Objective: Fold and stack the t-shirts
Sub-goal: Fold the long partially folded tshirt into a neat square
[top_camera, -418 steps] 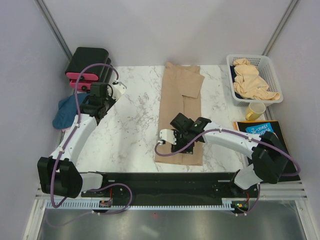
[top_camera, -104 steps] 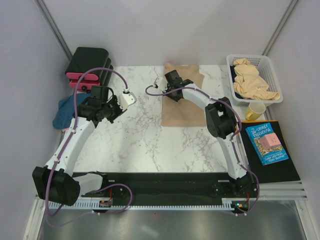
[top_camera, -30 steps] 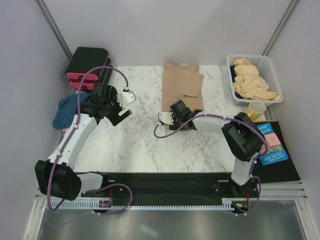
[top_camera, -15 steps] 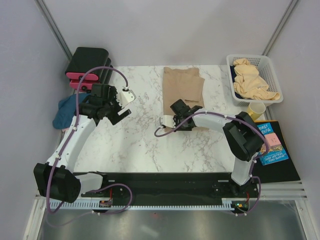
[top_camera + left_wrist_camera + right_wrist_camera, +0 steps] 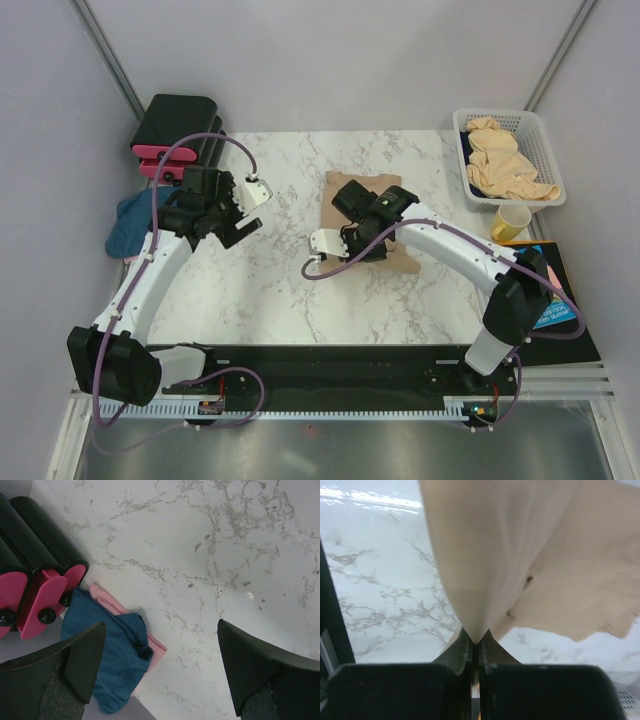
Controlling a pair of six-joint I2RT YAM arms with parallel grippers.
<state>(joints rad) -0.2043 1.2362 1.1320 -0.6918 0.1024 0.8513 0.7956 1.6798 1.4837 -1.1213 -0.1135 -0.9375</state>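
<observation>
Basket (image 5: pixel 503 114) right of and behind shirt (image 5: pixel 403 259)

The left gripper (image 5: pixel 160 627) gapes over marble table (image 5: pixel 210 555); at 8 o'clock, blue shirt (image 5: pixel 112 670) atop pink shirt (image 5: pixel 156 654), boxes (image 5: pixel 35 575) at 9

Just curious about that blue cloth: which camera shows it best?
Left wrist view: the blue t-shirt lies atop a pink one. Top view shows a patch beside the left arm; right wrist view, none.
</observation>
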